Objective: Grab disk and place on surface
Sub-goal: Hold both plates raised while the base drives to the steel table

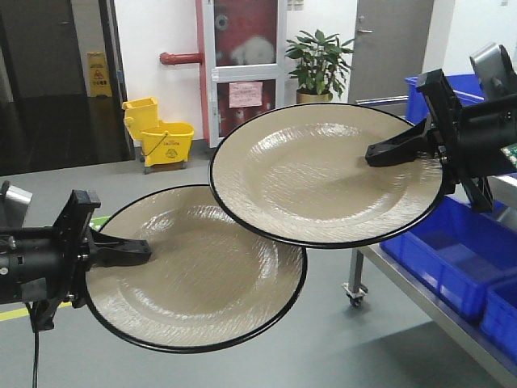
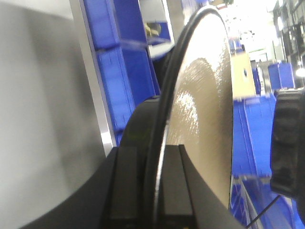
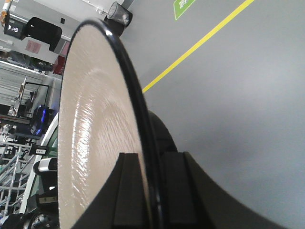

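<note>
Two beige disks with black rims are held up in the air, faces up. In the front view my left gripper (image 1: 133, 250) is shut on the left rim of the lower disk (image 1: 202, 267). My right gripper (image 1: 388, 152) is shut on the right rim of the upper disk (image 1: 323, 174), which overlaps the lower disk's far right edge. The left wrist view shows the lower disk (image 2: 205, 109) edge-on, pinched by the left gripper (image 2: 155, 191). In the right wrist view the right gripper (image 3: 151, 191) clamps the upper disk (image 3: 95, 124). The dark taped tabletop surface is out of view.
A metal table (image 1: 428, 303) on casters stands at the right, carrying blue bins (image 1: 452, 250). A yellow mop bucket (image 1: 166, 141) and a potted plant (image 1: 319, 61) stand by the far wall. Grey floor with a yellow line (image 3: 200, 45) lies below.
</note>
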